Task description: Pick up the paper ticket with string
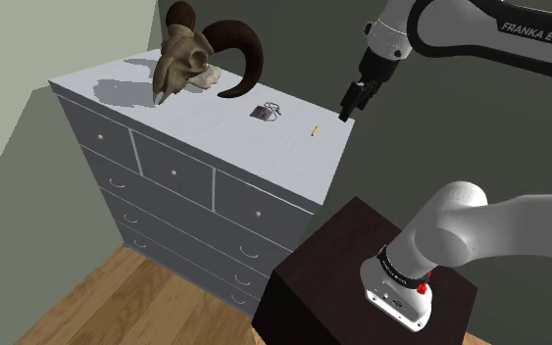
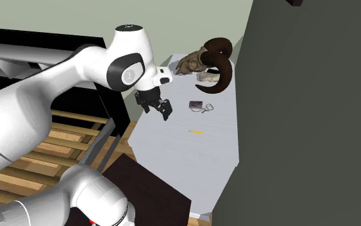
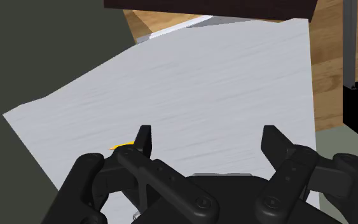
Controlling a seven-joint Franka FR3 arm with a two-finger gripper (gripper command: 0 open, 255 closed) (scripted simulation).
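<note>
Hovering over the rim of a pale dresser [image 1: 215, 137], I enter the shoulder view from its right. A grey-green wall [image 1: 19, 59] stands at nine o'clock and a plank floor [image 1: 107, 304] lies at seven. The dresser's flat top is faintly streaked above rows of drawers. A horned skull [image 1: 190, 59] sits at the back of it, at ten o'clock from the paper ticket with string [image 1: 264, 112]. That ticket is a small dark tag with a thin loop, lying flat near the middle of the top and touching nothing. A tiny yellow sliver [image 1: 314, 129] lies at four o'clock from it. My gripper [image 1: 350, 101] hangs in the air at the ticket's three o'clock. My dark stand [image 1: 362, 265] sits at five o'clock in the view.

In the second exterior view, wooden slats [image 2: 57, 138] lie at eight o'clock. My gripper [image 2: 164, 109] is at the ticket's [image 2: 196, 104] nine o'clock, and a dark wall [image 2: 301, 128] rises at three.

Through the wrist view my fingers [image 3: 144, 137] stand wide apart with nothing between them, above the streaked top [image 3: 203, 83]. The yellow sliver [image 3: 125, 146] peeks out just beside one finger.
</note>
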